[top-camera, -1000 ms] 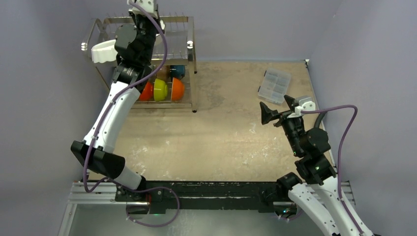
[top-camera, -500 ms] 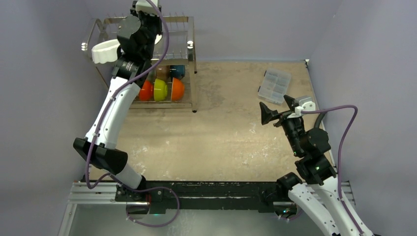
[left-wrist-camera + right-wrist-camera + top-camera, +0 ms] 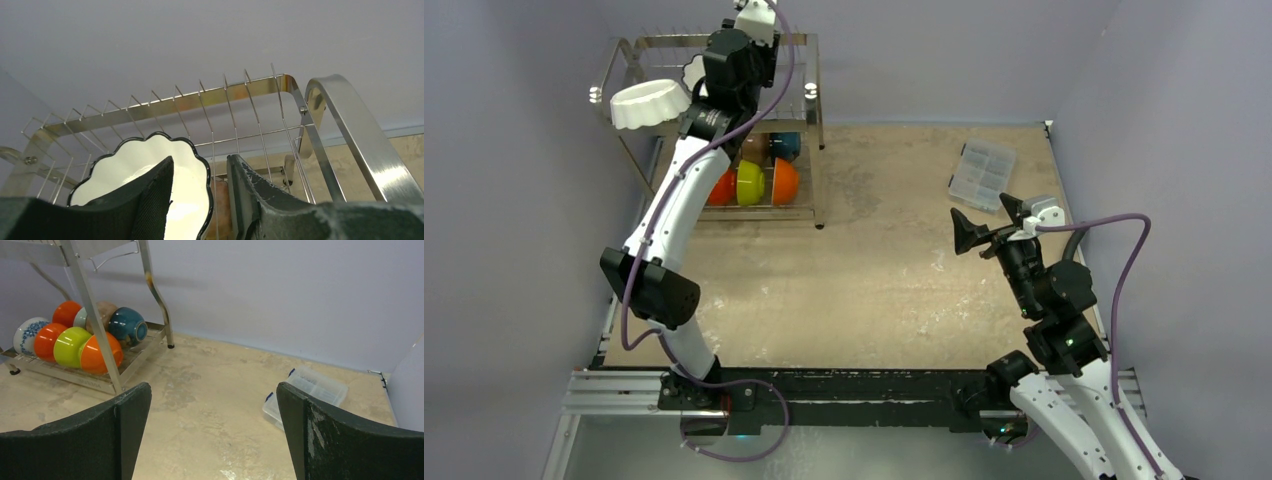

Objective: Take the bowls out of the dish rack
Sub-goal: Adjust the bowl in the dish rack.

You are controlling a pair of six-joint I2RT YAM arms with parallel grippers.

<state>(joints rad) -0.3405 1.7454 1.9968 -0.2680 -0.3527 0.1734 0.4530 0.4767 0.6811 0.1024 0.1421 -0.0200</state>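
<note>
Atop rack (image 3: 165, 106), left tool (image 3: 200, 170) half-open, astride bowl (image 3: 135, 160)

Dish rack (image 3: 360, 140): polished steel wire and tube, mirror-bright. Scalloped bowl (image 3: 140, 152): glossy white glaze, dark rim. Coloured bowls (image 3: 70, 346): smooth, glossy. Table (image 3: 210, 405): matt, rough, mottled tan. Box (image 3: 312, 387): clear plastic. Right gripper (image 3: 214, 395) fingers (image 3: 350, 440): matt black, scuffed.

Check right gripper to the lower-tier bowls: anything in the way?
Only a corner post of the dish rack: seen from the right gripper, it crosses in front of the orange bowl beside the yellow-green bowl. The teal bowl, right of the post, is unobstructed. The clear compartment box lies off to the right, out of line.
</note>
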